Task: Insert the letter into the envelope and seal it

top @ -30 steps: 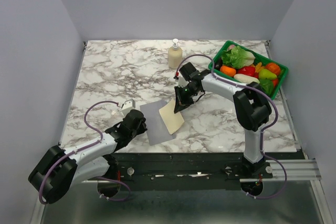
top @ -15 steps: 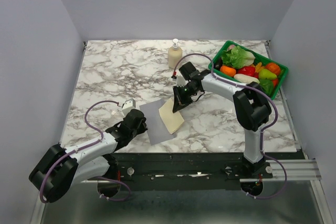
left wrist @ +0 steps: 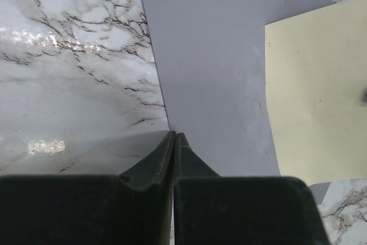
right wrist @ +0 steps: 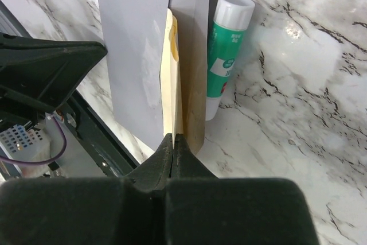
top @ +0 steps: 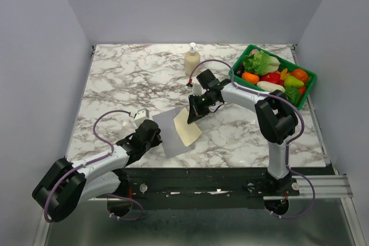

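Right gripper clamped on near edge of letter, which runs straight out from fingertips, seen edge-on, that end raised. Rest of letter lies over envelope, flat on marble table. Glue stick lies just beside envelope's far side. Left gripper fingers pressed together, tips touching envelope's opposite side edge; whether paper sits between them, cannot tell. Letter well apart from left gripper.

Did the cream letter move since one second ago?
Yes. Held by the right tool, the letter slid slightly left, farther over the grey envelope, judged against the soap bottle, which did not move.
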{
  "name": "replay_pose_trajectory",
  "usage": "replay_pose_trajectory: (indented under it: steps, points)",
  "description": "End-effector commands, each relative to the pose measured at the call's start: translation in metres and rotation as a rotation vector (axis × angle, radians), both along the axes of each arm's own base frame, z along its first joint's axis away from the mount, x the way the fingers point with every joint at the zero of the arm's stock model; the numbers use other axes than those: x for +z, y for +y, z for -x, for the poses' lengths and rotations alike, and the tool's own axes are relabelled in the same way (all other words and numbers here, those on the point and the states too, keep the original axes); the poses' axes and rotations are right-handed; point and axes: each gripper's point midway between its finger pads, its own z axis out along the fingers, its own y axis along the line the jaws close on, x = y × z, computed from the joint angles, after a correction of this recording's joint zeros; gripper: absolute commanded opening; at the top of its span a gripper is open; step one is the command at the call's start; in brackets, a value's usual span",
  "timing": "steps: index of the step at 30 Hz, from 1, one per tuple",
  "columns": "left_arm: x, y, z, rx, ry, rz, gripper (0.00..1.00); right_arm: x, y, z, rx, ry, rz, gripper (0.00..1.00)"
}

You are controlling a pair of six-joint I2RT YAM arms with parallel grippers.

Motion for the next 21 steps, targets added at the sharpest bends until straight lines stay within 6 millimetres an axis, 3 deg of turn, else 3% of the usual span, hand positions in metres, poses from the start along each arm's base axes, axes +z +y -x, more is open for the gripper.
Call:
replay_pose_trajectory:
  steps: [1,21]
  points:
    - [-0.008,0.010,0.003,0.015,0.028,-0.051,0.10,-0.008,0.008,0.007,0.043,-0.003,-0.031,0.01]
    - [-0.008,0.010,0.003,0.016,0.029,-0.050,0.08,-0.010,0.006,-0.003,0.000,-0.020,0.009,0.01]
